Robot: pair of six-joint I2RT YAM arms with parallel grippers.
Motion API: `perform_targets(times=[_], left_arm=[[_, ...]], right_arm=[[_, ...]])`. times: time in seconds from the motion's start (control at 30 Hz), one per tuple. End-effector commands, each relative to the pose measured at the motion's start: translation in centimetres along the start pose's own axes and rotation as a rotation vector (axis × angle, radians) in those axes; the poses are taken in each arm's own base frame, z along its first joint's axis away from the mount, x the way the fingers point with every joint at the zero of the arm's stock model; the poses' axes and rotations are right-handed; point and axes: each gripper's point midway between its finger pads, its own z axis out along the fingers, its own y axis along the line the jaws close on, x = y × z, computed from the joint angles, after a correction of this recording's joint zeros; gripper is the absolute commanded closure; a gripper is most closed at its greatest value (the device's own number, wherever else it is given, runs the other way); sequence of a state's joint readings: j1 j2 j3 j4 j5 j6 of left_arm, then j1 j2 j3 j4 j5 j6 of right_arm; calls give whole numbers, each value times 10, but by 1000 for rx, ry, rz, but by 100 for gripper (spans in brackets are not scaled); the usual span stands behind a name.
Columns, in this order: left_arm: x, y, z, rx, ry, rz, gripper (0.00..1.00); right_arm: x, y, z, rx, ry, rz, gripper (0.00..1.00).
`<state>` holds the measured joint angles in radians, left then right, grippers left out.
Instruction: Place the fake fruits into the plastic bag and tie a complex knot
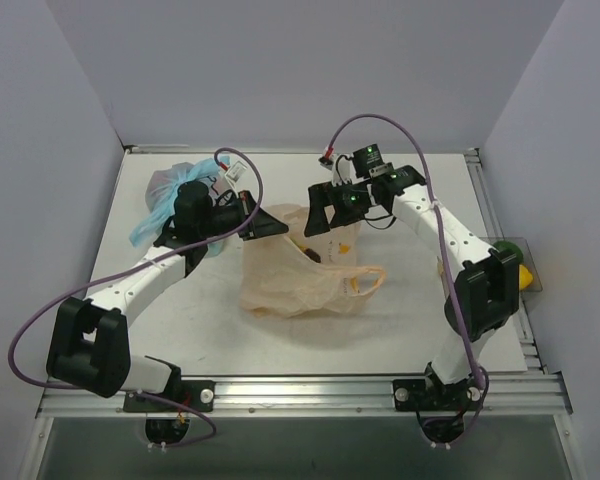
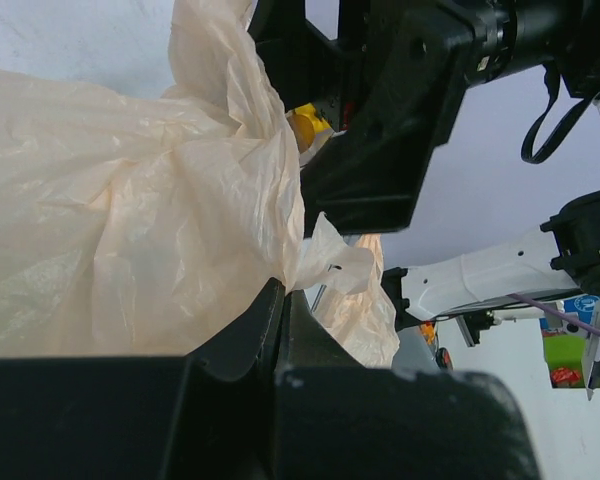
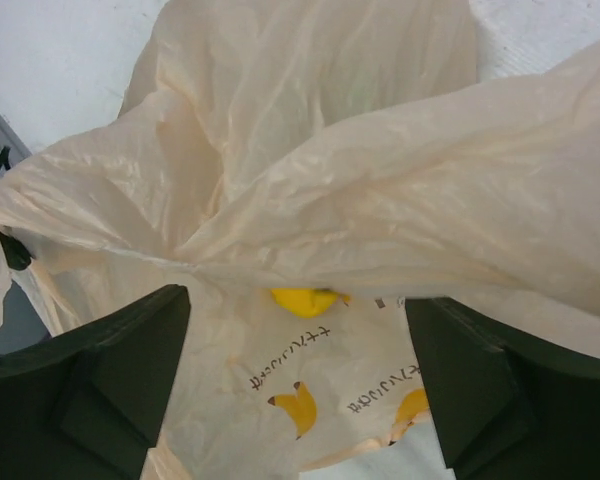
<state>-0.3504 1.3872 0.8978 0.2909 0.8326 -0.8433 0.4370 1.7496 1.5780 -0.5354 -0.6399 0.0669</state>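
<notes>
The peach-orange plastic bag point(image 1: 300, 280) lies mid-table with its mouth facing the right side. My left gripper point(image 1: 278, 226) is shut on the bag's rim point(image 2: 280, 270) and holds it up. My right gripper point(image 1: 323, 216) hangs open over the mouth, its fingers point(image 3: 120, 380) spread wide. Between them a yellow fake fruit point(image 3: 302, 300) lies inside the bag, half under a fold; it also peeks out in the left wrist view point(image 2: 302, 128). One loop handle point(image 1: 365, 282) lies loose on the table. The knot is out of view.
A clear bag with light-blue handles point(image 1: 165, 195) sits at the back left behind my left arm. At the right table edge yellow and dark green fake fruits rest in a clear box. A metal rail point(image 1: 300, 385) runs along the near edge.
</notes>
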Motion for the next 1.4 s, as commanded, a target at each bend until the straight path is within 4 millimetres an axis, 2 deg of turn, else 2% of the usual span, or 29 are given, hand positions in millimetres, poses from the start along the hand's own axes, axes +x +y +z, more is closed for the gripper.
perform_targets(times=[0.0,0.1,0.17,0.2,0.23,0.27,0.3,0.33,0.37,0.43,0.47,0.6,0.73,0.93,1.17,1.37], left_arm=[[-9,-18,-6,56,-28,66,100],[-8,-15,-6,53,-27,71,100],[-9,-15,-6,52,-30,75,100],[-9,-15,-6,53,-31,81,100],[-9,-16,-7,55,-33,86,100],[-9,-15,-7,51,-34,81,100],[-9,-14,-7,48,-31,74,100],[-8,-14,-6,49,-29,66,100],[-7,-13,-6,49,-26,60,100],[-6,-11,-6,43,-26,61,100],[-6,-10,-6,39,-25,59,100],[-4,-9,-6,42,-19,69,100],[-3,-8,-6,40,-20,75,100],[-5,-11,-6,44,-22,84,100],[-5,-11,-6,42,-23,91,100],[-5,-9,-6,39,-20,89,100]], right_arm=[[-8,0,-31,36,-74,-3,2],[0,-4,-59,53,-103,-2,0],[7,-20,-90,99,-128,15,0],[14,-31,-99,133,-121,4,0],[29,-45,-110,199,-89,20,0],[37,-66,-130,277,-93,13,0],[48,-77,-137,321,-65,3,0],[72,-96,-144,397,3,31,0],[86,-114,-158,445,18,67,0],[121,-137,-172,490,104,95,0],[136,-153,-186,521,115,144,0],[179,-192,-219,626,185,179,3],[200,-221,-244,691,212,262,8],[222,-257,-256,734,230,413,19],[236,-272,-229,682,232,461,19],[249,-276,-207,653,263,479,20]])
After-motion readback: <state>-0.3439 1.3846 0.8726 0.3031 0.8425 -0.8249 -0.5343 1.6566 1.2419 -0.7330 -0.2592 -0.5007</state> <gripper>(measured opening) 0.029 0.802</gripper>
